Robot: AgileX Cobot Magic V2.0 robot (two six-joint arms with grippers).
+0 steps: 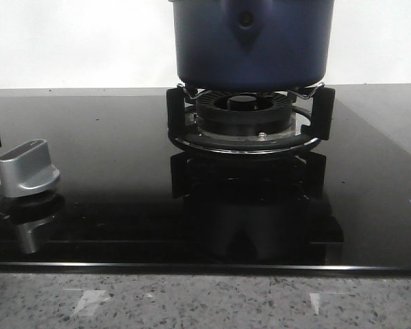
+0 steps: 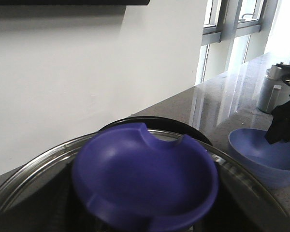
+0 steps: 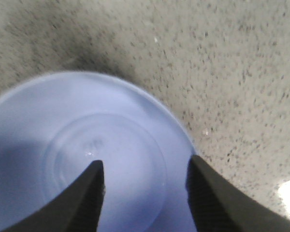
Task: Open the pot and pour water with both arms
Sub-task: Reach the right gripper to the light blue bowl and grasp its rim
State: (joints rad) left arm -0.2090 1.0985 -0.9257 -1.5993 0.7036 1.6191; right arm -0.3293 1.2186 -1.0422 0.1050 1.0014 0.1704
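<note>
Navy-blue, the pot [image 1: 252, 42] is seen standing on the burner grate [image 1: 250, 116] in front. Its lid knob [image 2: 145, 179] fills the left wrist view; that gripper's state cannot be told. The right gripper [image 3: 145, 193] is spread wide over a pale blue bowl [image 3: 63, 130].

The front view is evenly lit and sharp, and the glossy black cooktop [image 1: 109, 171] mirrors the burner [image 1: 245, 113] and the silver knob [image 1: 27, 168]. In the left wrist view, daylight from windows [image 2: 241, 24] streaks pale glare across the desk [image 2: 222, 92], and the close blue knob [image 2: 145, 179] is blurred. The right wrist view is soft, with the gripper [image 3: 145, 193] fingers [image 3: 87, 198] dark against a pale blue bowl [image 3: 48, 125] and a blown-out white patch at one corner.
</note>
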